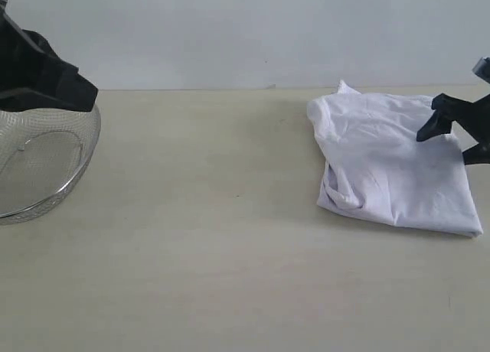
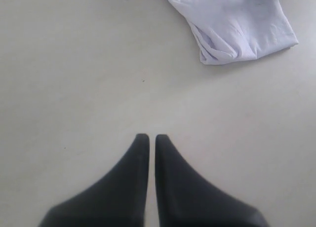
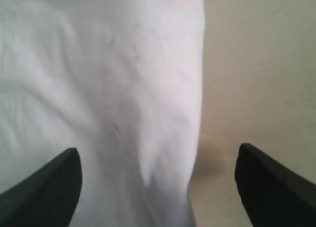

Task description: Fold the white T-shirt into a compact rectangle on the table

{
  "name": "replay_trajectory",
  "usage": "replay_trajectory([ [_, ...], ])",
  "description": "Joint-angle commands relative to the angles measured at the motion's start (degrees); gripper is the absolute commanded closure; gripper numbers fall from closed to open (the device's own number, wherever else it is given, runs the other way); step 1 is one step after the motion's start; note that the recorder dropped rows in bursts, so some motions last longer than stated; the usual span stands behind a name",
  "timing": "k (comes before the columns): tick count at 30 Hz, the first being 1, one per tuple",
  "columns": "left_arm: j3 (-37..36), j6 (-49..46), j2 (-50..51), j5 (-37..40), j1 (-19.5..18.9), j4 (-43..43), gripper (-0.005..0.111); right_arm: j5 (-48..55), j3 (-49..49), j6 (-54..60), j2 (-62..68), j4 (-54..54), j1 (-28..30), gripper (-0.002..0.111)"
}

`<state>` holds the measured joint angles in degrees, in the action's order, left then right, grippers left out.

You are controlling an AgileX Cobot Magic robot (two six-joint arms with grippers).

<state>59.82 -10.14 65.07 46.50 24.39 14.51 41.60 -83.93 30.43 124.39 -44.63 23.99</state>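
The white T-shirt [image 1: 390,164] lies on the pale beige table [image 1: 214,252], folded into a rough, slightly skewed rectangle. Only plain white cloth faces up. Its surface is creased, one corner is bunched into soft rolls, and a small peak of fabric sticks out at the shirt's far edge.

The right end effector [image 1: 455,138] hangs over the shirt, close above the cloth near the shirt's right edge as the exterior view shows it. Its two black fingers [image 3: 54,182] stand spread wide apart, though not as far as they go. In the right wrist view a folded edge of the shirt runs between them, with bare table on one side. No cloth is pinched, so it has hold of nothing.

The left end effector [image 2: 148,136] is well apart from the shirt, above bare table. Its fingers are pressed nearly together with only a thin slit between, and nothing is caught in it.

A round wire-mesh basket [image 1: 38,161] stands far from the shirt, on the opposite side of the table, partly under the black body of the left arm [image 1: 38,69].
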Motion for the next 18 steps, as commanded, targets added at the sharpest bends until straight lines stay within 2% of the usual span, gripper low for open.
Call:
replay_trajectory([
  [1,-0.17,0.54,-0.4,-0.32,0.29,0.58,0.102,-0.22,-0.18,-1.83,-3.75,5.35,0.42,0.032],
  [6,-0.17,0.29,-0.4,-0.32,0.29,0.59,0.102,0.63,-0.18,-7.03,-7.92,12.75,0.42,0.032],
  [8,-0.17,0.32,-0.4,-0.32,0.29,0.7,0.102,2.35,-0.18,-10.13,-9.97,14.95,0.53,0.037],
  [12,-0.17,0.32,-0.4,-0.32,0.29,0.7,0.102,6.82,-0.03,-12.53,-13.8,16.85,0.53,0.066],
  [16,-0.17,-0.89,-0.4,-0.32,0.29,0.7,0.102,12.6,0.71,-13.89,-18.26,17.07,0.53,0.108],
  [18,-0.17,-1.65,-0.4,-0.32,0.29,0.82,0.102,11.6,4.01,-16.97,-22.27,16.66,0.53,0.107],
])
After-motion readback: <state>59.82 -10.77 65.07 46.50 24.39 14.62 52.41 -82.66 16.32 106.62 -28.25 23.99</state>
